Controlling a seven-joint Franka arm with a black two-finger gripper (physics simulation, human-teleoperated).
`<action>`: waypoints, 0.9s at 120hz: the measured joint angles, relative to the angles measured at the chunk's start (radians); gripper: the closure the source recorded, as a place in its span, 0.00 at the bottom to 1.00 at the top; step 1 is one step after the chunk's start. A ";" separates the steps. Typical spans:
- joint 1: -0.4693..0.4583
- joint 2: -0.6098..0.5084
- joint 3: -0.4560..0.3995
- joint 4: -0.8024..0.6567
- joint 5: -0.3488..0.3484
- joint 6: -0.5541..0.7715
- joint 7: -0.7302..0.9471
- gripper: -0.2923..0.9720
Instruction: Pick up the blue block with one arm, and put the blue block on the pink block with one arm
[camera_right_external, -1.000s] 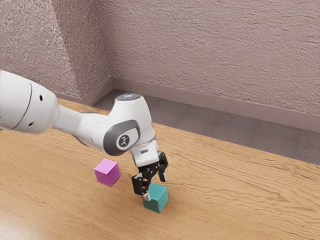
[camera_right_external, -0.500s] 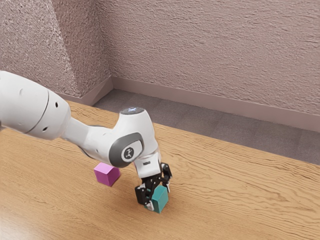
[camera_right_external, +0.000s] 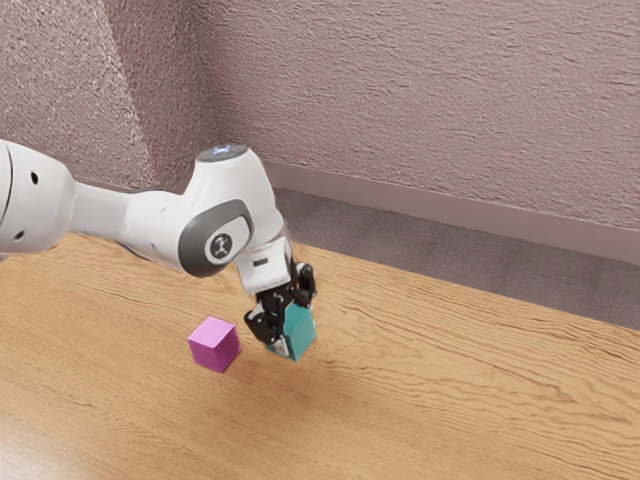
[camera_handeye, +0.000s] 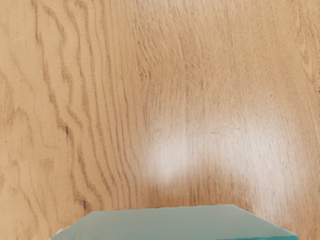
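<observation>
Holds the blue block clamped in the gripper, clear of the table, near the pink block, toward the exterior view's right; seems gripped at a tilt, so risks slipping or landing skewed and sliding off; risks nudging the pink block if carried across too low; leaves bare wood all round, far edge well behind.
</observation>
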 joint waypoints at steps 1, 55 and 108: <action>0.001 -0.006 0.006 0.000 0.000 -0.005 0.000 0.53; 0.082 -0.061 0.155 -0.080 0.037 -0.085 0.039 0.53; 0.034 -0.015 0.194 -0.038 0.070 -0.066 0.085 0.54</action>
